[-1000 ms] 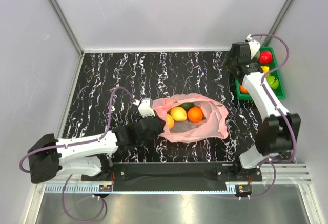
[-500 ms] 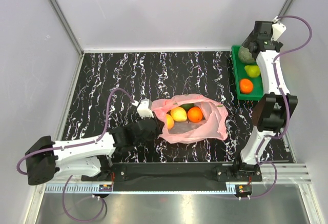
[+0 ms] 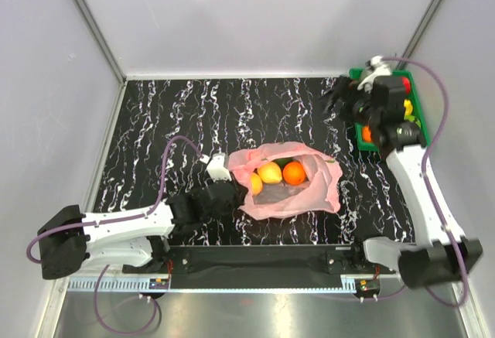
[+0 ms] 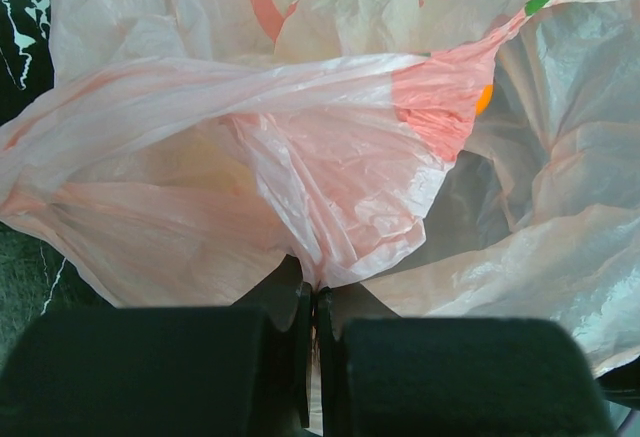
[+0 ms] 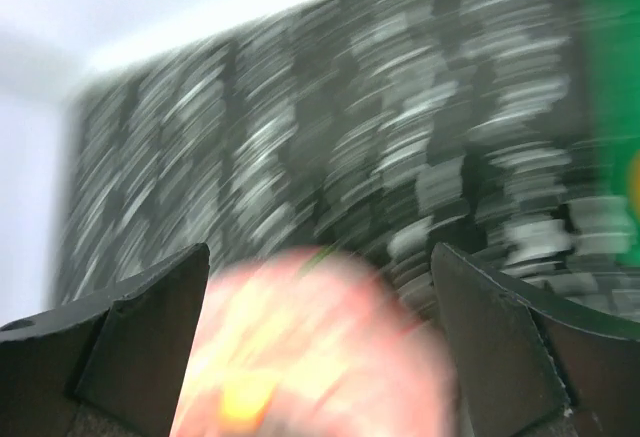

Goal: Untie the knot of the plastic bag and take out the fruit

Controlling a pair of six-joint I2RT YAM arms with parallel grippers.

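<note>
A black, white-veined tabletop (image 3: 155, 121) between pale walls (image 3: 255, 21) carries the thin, translucent pink plastic bag (image 3: 321, 187) mid-table. Its mouth is spread and no knot shows, so untying looks done. Emptying is unfinished: yellow (image 3: 269, 172), orange (image 3: 294, 172) and green (image 3: 284, 159) round fruit lie inside, while the green plastic tray (image 3: 362, 143) at right holds seemingly several more. The left gripper (image 4: 314, 297) clamps the bag's edge; the right gripper (image 5: 320, 249) gapes wide, empty.

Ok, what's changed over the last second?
The right gripper, open and empty, swung from over the green tray leftward toward the plastic bag. The left gripper stayed shut on the bag's left edge; bag and fruit haven't moved.
</note>
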